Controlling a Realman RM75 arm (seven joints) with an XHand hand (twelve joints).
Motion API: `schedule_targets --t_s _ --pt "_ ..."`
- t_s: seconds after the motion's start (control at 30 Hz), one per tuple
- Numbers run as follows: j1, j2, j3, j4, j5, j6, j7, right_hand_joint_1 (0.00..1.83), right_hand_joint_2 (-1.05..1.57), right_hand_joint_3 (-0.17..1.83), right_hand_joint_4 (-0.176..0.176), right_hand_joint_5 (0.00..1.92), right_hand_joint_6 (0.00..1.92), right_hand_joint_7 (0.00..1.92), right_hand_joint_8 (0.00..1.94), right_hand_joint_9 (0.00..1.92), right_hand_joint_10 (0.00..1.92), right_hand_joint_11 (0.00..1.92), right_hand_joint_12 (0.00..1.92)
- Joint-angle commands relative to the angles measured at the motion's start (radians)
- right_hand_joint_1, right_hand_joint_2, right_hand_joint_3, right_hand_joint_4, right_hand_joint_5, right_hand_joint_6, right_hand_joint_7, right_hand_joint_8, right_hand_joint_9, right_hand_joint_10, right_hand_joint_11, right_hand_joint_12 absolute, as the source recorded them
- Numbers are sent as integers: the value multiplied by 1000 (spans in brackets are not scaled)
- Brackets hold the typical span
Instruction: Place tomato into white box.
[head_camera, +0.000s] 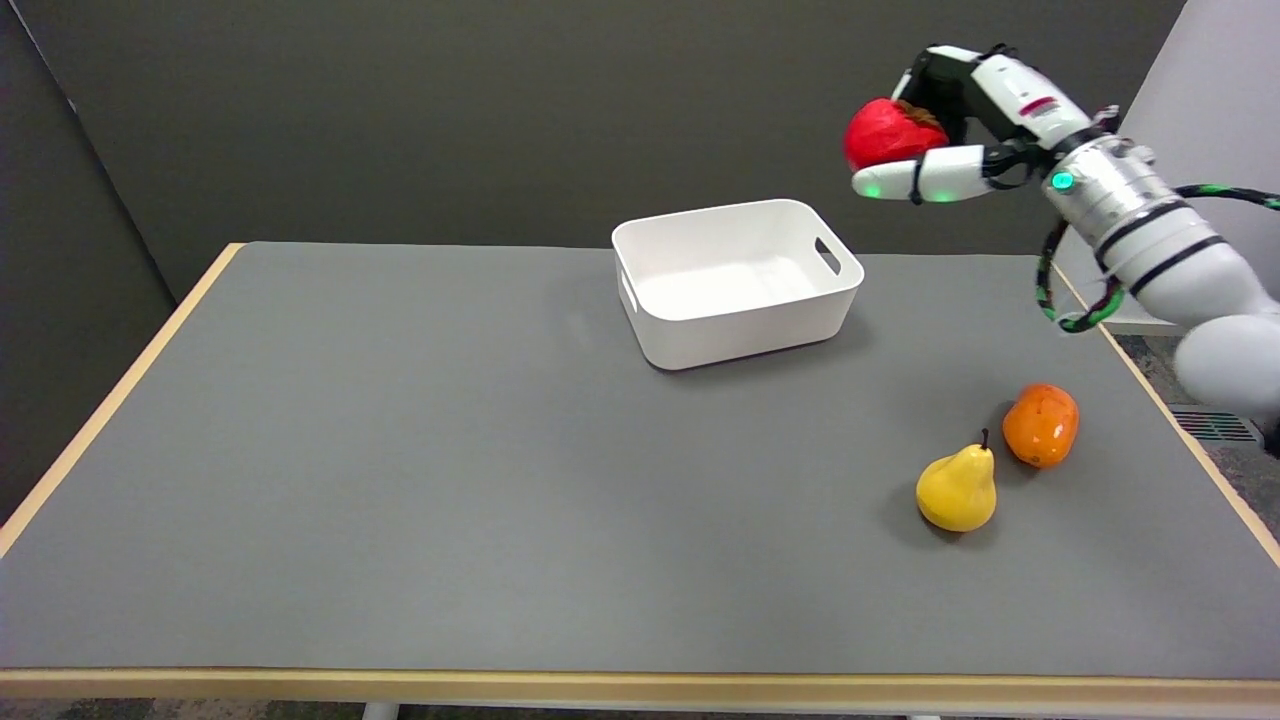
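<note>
Tomato (886, 131) gripped in right hand (945, 125), above table (400, 450).

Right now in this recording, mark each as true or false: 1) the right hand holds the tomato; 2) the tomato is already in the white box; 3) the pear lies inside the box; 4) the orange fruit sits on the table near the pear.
1) True: the right hand holds the tomato in the air.
2) False: the white box is empty; the tomato is up to its right.
3) False: the pear rests on the table.
4) True: the orange fruit sits beside the pear.
</note>
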Motion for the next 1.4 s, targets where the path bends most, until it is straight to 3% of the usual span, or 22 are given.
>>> schedule_targets --t_s 0.03,0.4,0.63,0.9,1.13,1.4 --pt "744 -251 -645 237 -206 -133 8 1131 1105 405 -47 571 1575 782 1532 846 1504 748 1614" --pt "905 -415 -746 546 -219 -194 -3 1132 1110 399 -57 564 1576 782 1537 845 1520 749 1611" --pt "981 -497 -790 745 -340 -216 5 1123 1133 376 -52 548 1590 762 1564 823 1543 743 1618" --pt "1030 -512 -989 835 -334 -183 26 1116 1153 351 -56 535 1606 748 1575 818 1545 717 1628" --pt "1043 -545 -1064 947 -334 -181 26 1112 1167 331 -53 524 1611 741 1584 808 1553 695 1632" --pt "1016 -530 -1061 940 -332 -186 26 1095 1214 267 -48 498 1639 716 1602 784 1547 630 1586"
